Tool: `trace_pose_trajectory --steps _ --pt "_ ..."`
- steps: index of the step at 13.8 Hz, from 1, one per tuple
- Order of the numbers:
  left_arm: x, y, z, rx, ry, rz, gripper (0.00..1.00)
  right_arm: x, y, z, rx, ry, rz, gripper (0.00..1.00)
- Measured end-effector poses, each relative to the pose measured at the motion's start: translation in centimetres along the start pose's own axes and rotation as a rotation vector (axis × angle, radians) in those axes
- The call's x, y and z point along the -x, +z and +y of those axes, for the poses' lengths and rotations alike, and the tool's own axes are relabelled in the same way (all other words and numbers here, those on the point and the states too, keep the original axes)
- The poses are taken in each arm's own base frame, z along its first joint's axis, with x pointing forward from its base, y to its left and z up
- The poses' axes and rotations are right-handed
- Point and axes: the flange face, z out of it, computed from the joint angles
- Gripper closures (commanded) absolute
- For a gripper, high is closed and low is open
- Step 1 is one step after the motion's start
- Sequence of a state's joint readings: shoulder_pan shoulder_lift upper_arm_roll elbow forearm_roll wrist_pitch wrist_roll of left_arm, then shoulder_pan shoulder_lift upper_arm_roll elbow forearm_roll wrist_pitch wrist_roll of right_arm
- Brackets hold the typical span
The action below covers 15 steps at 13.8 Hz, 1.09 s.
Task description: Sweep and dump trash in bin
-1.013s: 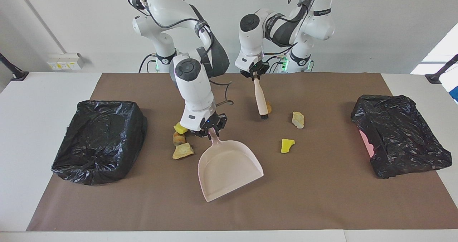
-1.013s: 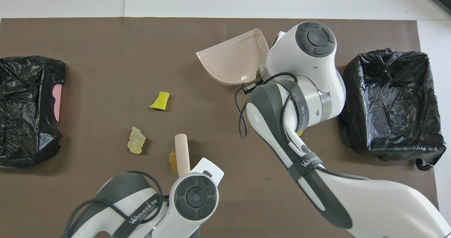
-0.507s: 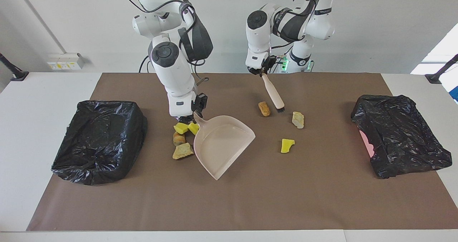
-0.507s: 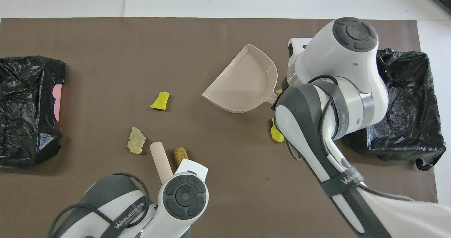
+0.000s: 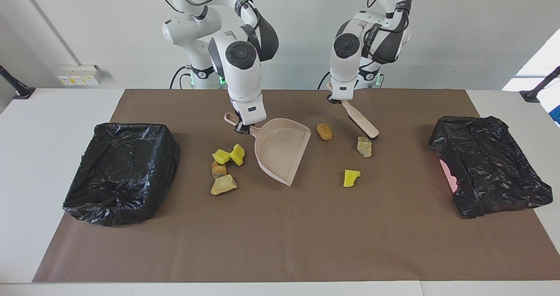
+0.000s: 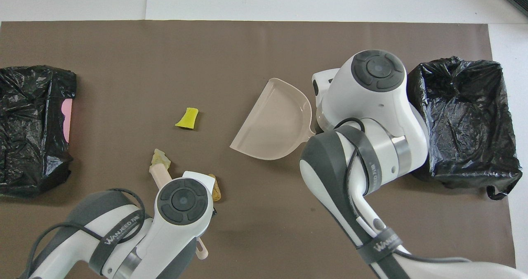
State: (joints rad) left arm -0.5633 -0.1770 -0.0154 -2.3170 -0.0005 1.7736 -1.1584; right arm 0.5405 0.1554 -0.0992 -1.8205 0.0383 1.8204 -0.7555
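Currently, itemised from the right arm's end of the table to the left arm's end.

1. Open rectangular bin lined with crinkled black plastic bag (image 5: 120, 173), standing on the brown table mat (image 5: 280, 252). No trash is visible in it.
2. Trash, first group: two bright yellow sponge chunks (image 5: 229, 155) and two tan bread-like lumps (image 5: 221, 177), lying close together between that bin and item 4.
3. Right gripper (image 5: 242, 128): fingers clamped on the dustpan's handle.
4. Pale pink plastic dustpan (image 5: 282, 149), empty, with its mouth turned toward the left arm's end of the table. Whether its lip touches the mat cannot be told.
5. Trash, second group, toward the left arm's end: orange-brown lump (image 5: 324, 131) just beside the pan; pale stone-coloured lump (image 5: 364, 146); yellow sponge wedge (image 5: 351, 177), farthest of the three from the robots.
6. Left gripper (image 5: 337, 98): closed on the top of a cream-handled hand brush (image 5: 363, 124), which slants down to end just over the pale lump.
7. Second black-bagged bin (image 5: 490, 169), with a pink patch showing at its side.

Handling note: the pieces look light, soft and dry, so they are likely to roll or skip if struck. They are best pushed low with the bristles into the pan rather than pinched, and the pan should stay held by its handle.
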Motion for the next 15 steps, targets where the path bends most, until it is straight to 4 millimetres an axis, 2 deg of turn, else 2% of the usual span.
trace_pose_trajectory --steps 2,5,7,12,15 --pt "-1.2 1.3 -1.4 -0.011 -0.001 -0.020 1.00 0.9 1.2 -0.5 0.021 -0.040 -0.021 1.00" --pt "-0.4 2.6 -2.2 0.020 0.026 0.002 1.00 -0.2 3.5 -1.9 0.060 -0.087 -0.003 1.00" --pt "0.8 2.6 -1.7 0.048 0.077 0.028 1.00 -0.6 4.0 -2.4 0.069 -0.099 0.001 1.00" --pt "4.6 1.6 1.3 0.190 0.255 0.054 1.00 -3.0 6.1 -4.1 0.089 -0.156 -0.006 1.00" --pt "5.3 1.4 1.8 0.242 0.346 0.028 1.00 -4.0 7.4 -4.3 0.100 -0.174 -0.010 1.00"
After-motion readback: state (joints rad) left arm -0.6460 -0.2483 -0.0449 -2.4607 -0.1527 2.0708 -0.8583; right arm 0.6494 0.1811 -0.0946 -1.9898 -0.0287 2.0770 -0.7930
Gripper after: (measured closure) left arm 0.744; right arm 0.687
